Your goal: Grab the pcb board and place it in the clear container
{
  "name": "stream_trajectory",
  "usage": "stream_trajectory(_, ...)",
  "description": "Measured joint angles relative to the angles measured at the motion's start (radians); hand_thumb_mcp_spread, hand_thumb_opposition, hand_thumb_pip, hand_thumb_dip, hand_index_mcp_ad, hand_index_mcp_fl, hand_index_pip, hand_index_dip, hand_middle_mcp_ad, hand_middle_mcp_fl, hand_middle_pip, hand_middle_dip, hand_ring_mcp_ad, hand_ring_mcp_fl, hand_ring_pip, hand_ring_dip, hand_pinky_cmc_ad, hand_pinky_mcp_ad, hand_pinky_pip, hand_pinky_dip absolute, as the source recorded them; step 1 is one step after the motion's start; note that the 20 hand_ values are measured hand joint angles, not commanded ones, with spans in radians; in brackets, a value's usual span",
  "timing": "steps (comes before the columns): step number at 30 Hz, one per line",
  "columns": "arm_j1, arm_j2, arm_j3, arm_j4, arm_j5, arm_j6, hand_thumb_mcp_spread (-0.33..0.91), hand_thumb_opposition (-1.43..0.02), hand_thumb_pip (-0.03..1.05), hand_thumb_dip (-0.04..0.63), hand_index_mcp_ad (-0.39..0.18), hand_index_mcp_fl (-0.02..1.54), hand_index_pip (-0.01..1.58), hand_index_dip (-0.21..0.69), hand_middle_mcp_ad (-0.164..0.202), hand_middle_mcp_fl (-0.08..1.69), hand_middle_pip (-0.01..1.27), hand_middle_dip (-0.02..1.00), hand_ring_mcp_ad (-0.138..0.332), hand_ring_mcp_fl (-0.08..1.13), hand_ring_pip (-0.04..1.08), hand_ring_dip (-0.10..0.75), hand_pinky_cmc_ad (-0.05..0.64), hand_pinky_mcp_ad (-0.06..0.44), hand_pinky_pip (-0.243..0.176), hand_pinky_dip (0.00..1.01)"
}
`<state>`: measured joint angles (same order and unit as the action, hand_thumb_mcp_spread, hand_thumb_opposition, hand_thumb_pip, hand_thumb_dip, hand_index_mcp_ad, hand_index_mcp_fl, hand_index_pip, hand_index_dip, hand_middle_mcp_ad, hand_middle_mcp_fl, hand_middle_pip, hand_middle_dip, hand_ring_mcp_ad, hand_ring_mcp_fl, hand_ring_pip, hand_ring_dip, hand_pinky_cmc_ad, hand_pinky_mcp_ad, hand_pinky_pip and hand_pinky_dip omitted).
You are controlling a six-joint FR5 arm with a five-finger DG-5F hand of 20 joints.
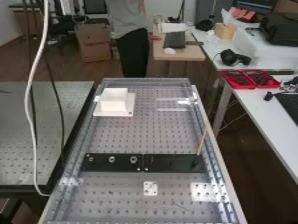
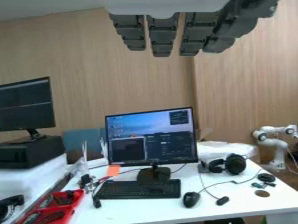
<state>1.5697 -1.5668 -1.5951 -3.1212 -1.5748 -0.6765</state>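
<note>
Dark grey hand (image 2: 161,36): straight fingers, slightly spread, empty. Small flat white holed plate (image 1: 150,188), probably the pcb, lies at 6 o'clock on perforated grey metal bench (image 1: 143,137). Low edge could make fingertips skid; faint clear-edged shape (image 1: 174,109), maybe the container, 5 o'clock: hard-to-see rim, clip risk.

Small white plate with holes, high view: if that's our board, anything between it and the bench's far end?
Yes: just beyond the white plate, low black plates lie across the way, with round fittings and a wooden stick rising at their right end. The white block stands farther left.
</note>
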Motion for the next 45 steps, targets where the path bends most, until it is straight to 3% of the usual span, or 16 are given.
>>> stream_trajectory(3, 0.003, -0.001, -0.004, 0.0, 0.001, 0.003, 0.08, -0.19, 0.08, 0.007, 0.042, -0.01, 0.0, 0.0, 0.066, -0.01, 0.02, 0.02, 0.089, 0.0, 0.03, -0.005, 0.047, 0.051, -0.01, 0.05)
stream_trajectory(4, 0.004, -0.001, -0.007, 0.003, 0.003, 0.004, 0.13, -0.29, 0.12, 0.007, 0.065, -0.01, 0.02, 0.007, 0.066, -0.01, 0.04, 0.03, 0.103, 0.0, 0.03, -0.005, 0.045, 0.068, -0.01, 0.09)
stream_trajectory(7, 0.005, 0.0, -0.011, 0.01, 0.005, 0.007, 0.17, -0.44, 0.12, 0.005, 0.061, -0.01, 0.04, 0.024, 0.072, -0.01, 0.08, 0.03, 0.166, 0.0, 0.04, -0.023, 0.115, 0.113, -0.031, 0.21)
stream_trajectory(12, 0.005, -0.001, -0.031, 0.036, 0.014, 0.01, 0.2, -0.52, 0.11, 0.003, 0.093, 0.01, 0.06, 0.063, 0.103, -0.01, 0.11, 0.03, 0.23, 0.0, 0.07, -0.037, 0.229, 0.192, -0.073, 0.31)
stream_trajectory(20, 0.004, -0.023, -0.085, 0.085, 0.042, 0.039, 0.2, -0.57, 0.12, 0.007, 0.119, 0.01, 0.07, 0.075, 0.124, -0.01, 0.13, 0.02, 0.246, 0.0, 0.07, -0.037, 0.278, 0.215, -0.108, 0.35)
stream_trajectory(26, 0.002, -0.045, -0.138, 0.141, 0.068, 0.061, 0.21, -0.57, 0.12, 0.007, 0.117, 0.01, 0.07, 0.075, 0.124, -0.01, 0.13, 0.02, 0.246, 0.0, 0.08, -0.037, 0.295, 0.216, -0.112, 0.36)
stream_trajectory(35, -0.019, -0.098, -0.199, 0.226, 0.127, 0.078, 0.29, -0.62, 0.16, 0.005, 0.117, 0.07, 0.07, 0.15, 0.126, -0.01, 0.14, 0.03, 0.25, 0.0, 0.08, -0.037, 0.293, 0.215, -0.112, 0.36)
stream_trajectory(42, -0.041, -0.149, -0.239, 0.27, 0.171, 0.092, 0.36, -0.65, 0.21, 0.033, 0.026, 0.19, 0.09, 0.199, 0.122, -0.01, 0.14, 0.04, 0.246, 0.0, 0.09, -0.037, 0.288, 0.218, -0.108, 0.36)
stream_trajectory(45, -0.051, -0.174, -0.251, 0.282, 0.189, 0.098, 0.4, -0.66, 0.23, 0.035, 0.007, 0.24, 0.08, 0.208, 0.126, -0.01, 0.14, 0.05, 0.246, 0.0, 0.09, -0.037, 0.29, 0.215, -0.108, 0.32)
